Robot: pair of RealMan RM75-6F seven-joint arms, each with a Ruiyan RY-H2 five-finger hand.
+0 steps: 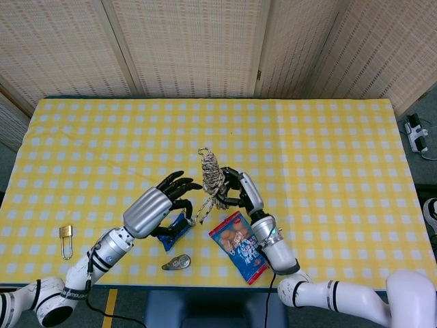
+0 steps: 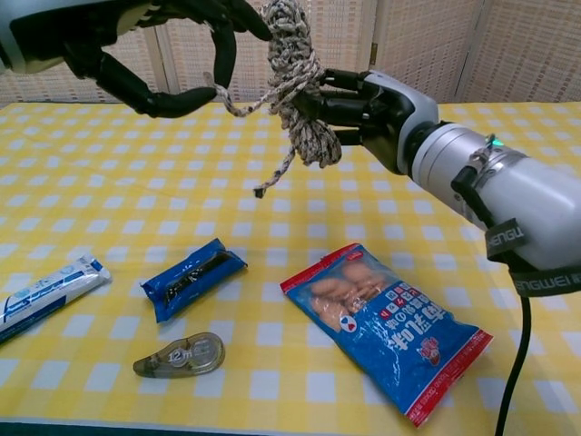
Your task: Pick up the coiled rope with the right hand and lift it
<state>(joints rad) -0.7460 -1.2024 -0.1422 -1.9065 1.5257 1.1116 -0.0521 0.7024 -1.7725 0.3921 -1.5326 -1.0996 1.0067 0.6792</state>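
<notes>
**Above the snack bag: rope raised clear of the cloth**

Over the yellow checked table (image 1: 328,150), up and a little to the left of the blue snack bag (image 2: 386,322), hangs the coiled rope (image 2: 300,77), gripped by the right hand (image 2: 368,104), dark fingers (image 2: 340,100) wrapped round the lower half of the bundle. Coil held roughly upright, well off the tabletop, one loose tail dangling below toward the bag's far-left side, a second strand trailing sideways away from the bag.

Left of the rope, across from the bag, hovers the left hand (image 2: 159,50), fingers spread and curved, holding the sideways strand at its fingertips. From overhead the same hand (image 1: 160,205) sits left of the bag, the rope (image 1: 212,179) just above the bag's top corner.

Flat on the cloth left of the snack bag: a small blue packet (image 2: 193,277), then a correction tape dispenser (image 2: 180,354) nearer the front edge, and a white tube-shaped pack (image 2: 45,295) furthest out. Far left of the bag in the head view, a brass padlock (image 1: 65,239).
</notes>
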